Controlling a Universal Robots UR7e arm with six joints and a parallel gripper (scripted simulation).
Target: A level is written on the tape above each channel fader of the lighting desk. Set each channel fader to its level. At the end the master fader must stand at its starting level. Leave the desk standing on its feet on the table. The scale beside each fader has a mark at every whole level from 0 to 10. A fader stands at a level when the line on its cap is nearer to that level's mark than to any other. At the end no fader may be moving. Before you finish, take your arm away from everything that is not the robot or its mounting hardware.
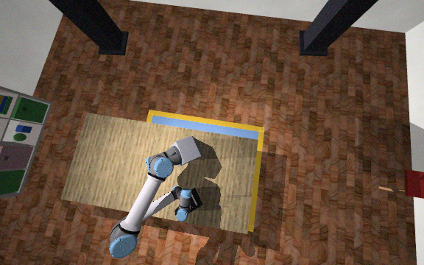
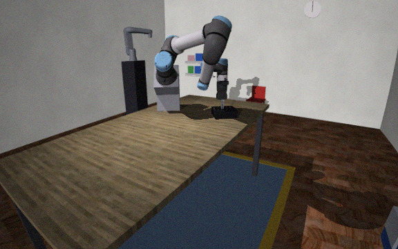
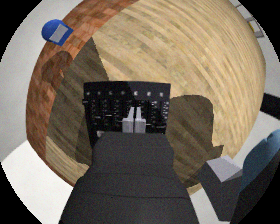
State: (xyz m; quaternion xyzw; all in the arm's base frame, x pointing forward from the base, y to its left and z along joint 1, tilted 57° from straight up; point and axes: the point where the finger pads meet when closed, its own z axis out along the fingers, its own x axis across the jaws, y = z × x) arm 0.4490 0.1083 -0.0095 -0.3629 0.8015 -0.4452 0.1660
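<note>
Lighting desk, top view: the lighting desk (image 1: pixel 196 198) is lying near the table's (image 1: pixel 105 154) edge closest to the arm's elbow, mostly hidden beneath the wrist and sitting in the arm's shadow.
Arm, top view: the arm (image 1: pixel 143 199) is reaching out from its grey pedestal (image 1: pixel 188 149) and folding back over the desk.
Gripper, exterior view: the gripper (image 2: pixel 222 103) is pointing straight down, its tip meeting the black desk (image 2: pixel 229 113) at the far end of the table (image 2: pixel 116 155).
Gripper state, wrist view: the fingers are nearly closed with a narrow gap between them, sitting against the faders of the desk (image 3: pixel 98 106).
Fader levels, wrist view: too blurred to be reading any.
</note>
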